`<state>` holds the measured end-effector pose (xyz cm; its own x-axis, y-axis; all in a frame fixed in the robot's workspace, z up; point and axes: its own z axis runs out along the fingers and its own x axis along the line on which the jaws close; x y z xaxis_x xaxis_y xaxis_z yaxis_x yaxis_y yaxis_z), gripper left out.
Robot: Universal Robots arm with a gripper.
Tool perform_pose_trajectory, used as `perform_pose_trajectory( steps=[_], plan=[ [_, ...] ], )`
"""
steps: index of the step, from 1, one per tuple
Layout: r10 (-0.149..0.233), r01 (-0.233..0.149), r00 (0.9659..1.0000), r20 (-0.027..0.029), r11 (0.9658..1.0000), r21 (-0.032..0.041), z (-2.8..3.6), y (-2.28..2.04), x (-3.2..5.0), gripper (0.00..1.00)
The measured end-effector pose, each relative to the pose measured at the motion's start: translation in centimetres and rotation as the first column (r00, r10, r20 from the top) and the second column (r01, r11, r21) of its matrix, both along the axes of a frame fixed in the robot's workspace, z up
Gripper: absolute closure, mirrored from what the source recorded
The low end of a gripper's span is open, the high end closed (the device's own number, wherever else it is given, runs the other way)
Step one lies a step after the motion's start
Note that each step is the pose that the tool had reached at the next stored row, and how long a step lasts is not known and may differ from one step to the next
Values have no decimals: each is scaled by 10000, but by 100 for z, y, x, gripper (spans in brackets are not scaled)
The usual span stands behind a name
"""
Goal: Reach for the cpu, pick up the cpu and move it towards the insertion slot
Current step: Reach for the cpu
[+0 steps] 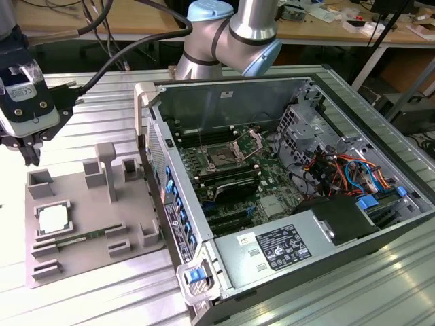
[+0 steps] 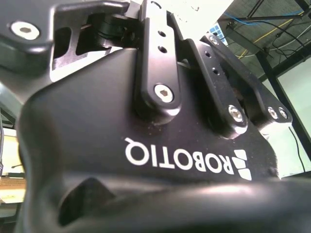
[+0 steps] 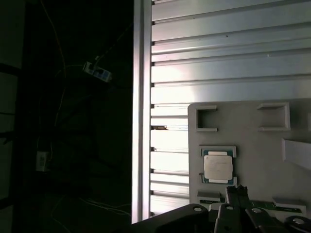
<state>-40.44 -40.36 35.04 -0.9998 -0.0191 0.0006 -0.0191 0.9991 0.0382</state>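
Observation:
The cpu [image 1: 53,219] is a small whitish-silver square lying flat in its nest on the grey fixture plate [image 1: 88,204], at the exterior view's left. The first wrist view shows the cpu [image 3: 217,167] on the same plate [image 3: 257,145], apart from the gripper [image 3: 238,206]. In the exterior view my gripper [image 1: 28,151] hangs above the plate's far left corner, a good hand's width from the cpu and higher than it. Its black body [image 2: 170,145] is close up in the second wrist view. The insertion slot [image 1: 221,159] is the dark, silver-framed socket on the green motherboard inside the open computer case.
A thin green memory stick [image 1: 75,239] lies on the plate just in front of the cpu. Grey posts [image 1: 107,170] stand up from the plate between the cpu and the case. The case wall [image 1: 163,183] rises at the plate's right. Cables [image 1: 340,170] fill the case's right side.

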Motion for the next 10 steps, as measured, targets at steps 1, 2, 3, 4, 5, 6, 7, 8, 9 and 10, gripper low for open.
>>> perform_pose_trajectory(
  steps=[1,2,3,4,5,6,7,8,9,10],
  plan=[
    [0,0,10000,1,10000,0,-9,0,0,89],
    [0,0,10000,0,10000,0,-23,0,0,89],
    [0,0,10000,1,10000,0,-25,0,0,89],
    [0,0,10000,1,10000,0,-27,0,0,89],
    [0,0,10000,1,10000,0,-30,0,0,89],
    [0,0,10000,1,10000,0,-33,0,0,89],
    [0,0,10000,1,10000,0,-35,0,0,89],
    [0,0,10000,1,10000,0,-37,0,0,89],
    [0,0,10000,0,10000,0,-41,0,0,89],
    [0,0,10000,1,10000,0,-43,0,0,89]
  ],
)
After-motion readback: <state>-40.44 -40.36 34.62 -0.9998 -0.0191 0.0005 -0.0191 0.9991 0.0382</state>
